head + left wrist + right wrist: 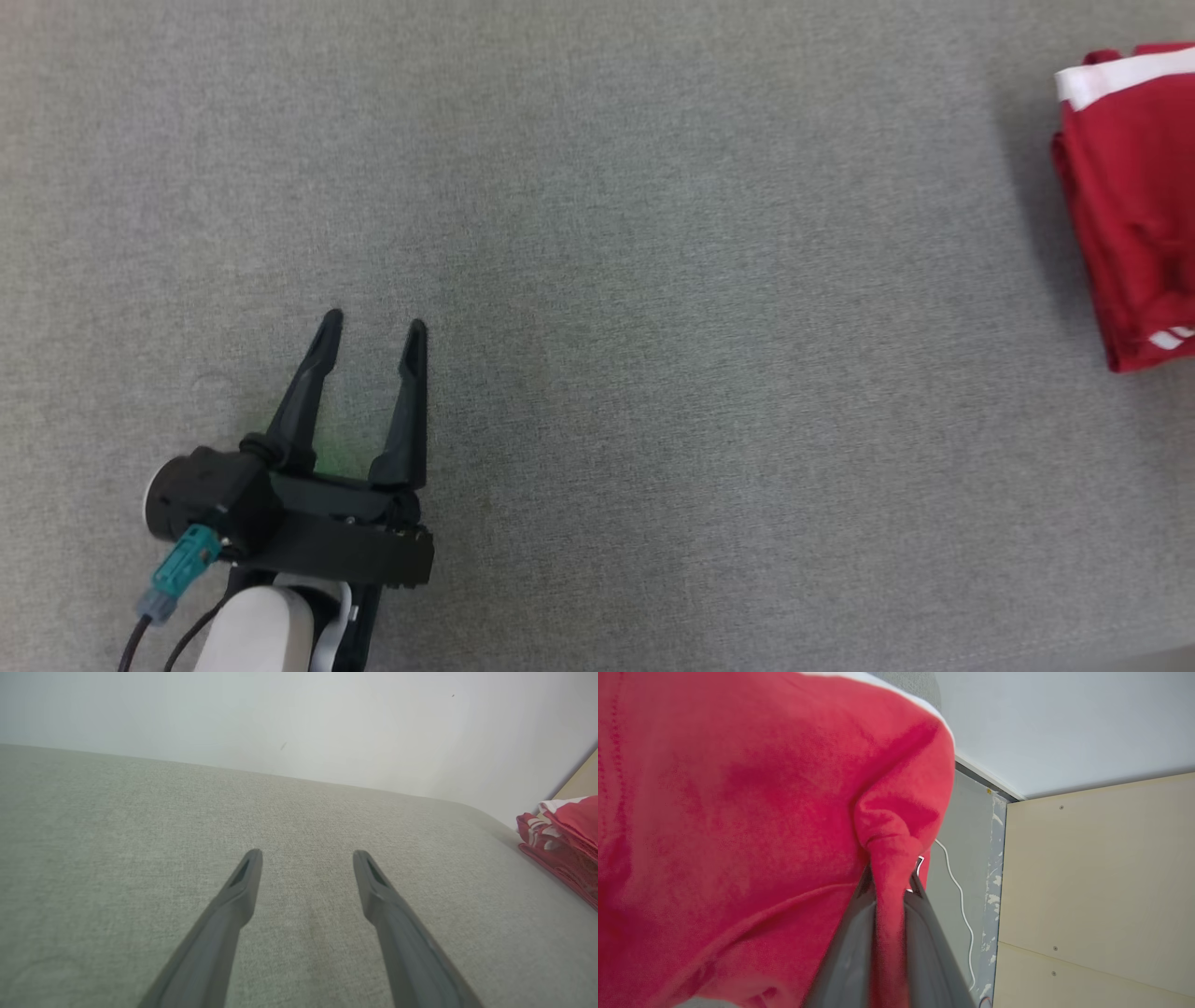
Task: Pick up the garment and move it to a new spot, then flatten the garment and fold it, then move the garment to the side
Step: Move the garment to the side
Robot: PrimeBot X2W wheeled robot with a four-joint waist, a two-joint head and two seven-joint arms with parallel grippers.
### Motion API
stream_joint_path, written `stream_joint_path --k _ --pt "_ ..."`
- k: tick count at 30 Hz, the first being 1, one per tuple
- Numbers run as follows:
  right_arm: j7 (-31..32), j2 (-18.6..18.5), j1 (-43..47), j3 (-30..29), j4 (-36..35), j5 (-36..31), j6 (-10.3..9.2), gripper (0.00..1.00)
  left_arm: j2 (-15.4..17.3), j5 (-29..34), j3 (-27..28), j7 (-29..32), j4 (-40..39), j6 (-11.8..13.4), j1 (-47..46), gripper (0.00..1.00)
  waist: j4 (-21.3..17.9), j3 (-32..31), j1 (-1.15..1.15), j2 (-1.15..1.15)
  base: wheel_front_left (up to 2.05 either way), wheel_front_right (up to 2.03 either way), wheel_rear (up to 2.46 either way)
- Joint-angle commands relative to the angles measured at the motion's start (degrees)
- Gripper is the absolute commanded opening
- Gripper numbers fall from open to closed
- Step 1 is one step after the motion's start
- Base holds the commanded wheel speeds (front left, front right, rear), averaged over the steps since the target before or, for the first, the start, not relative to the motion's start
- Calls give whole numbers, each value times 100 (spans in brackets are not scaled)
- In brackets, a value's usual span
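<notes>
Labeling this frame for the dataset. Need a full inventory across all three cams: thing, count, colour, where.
garment: 1, red with white trim, folded up at the right edge of the head view; one fold of it is pinched in the right wrist view
surface: 1, grey fabric, under the garment and across the head view
wall: 1, pale, behind the surface in the left wrist view
panel: 1, beige, right side of the right wrist view
cable: 1, white, thin, runs beside the panel
left tool: 1, dark, lower left of the head view, open and empty over the surface
right tool: 1, dark, shut on a fold of the garment
</notes>
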Motion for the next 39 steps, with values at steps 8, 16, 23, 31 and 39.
stream_joint_path --k 8,16,23,31,39 --pt "-637 48 36 -467 769 -845 -6 29 142 -89 -138 -1 -28 8 -302 100 178 291 0 0 0 0 0" --pt "-938 680 187 -1068 1272 -1205 -6 100 169 -43 -57 -1 50 8 -254 100 172 54 0 0 0 0 0" --pt "-1693 1346 424 -1353 1210 -1155 -5 100 142 5 109 -1 142 8 2 100 110 -462 0 0 0 0 0" --pt "-2914 2473 949 -1495 663 -892 -5 100 68 10 532 -1 101 32 717 100 15 -1412 0 0 0 0 0" --pt "-4019 3388 2065 -1528 50 -154 -6 100 11 178 895 -1 223 37 1465 100 65 -2343 0 0 0 0 0"
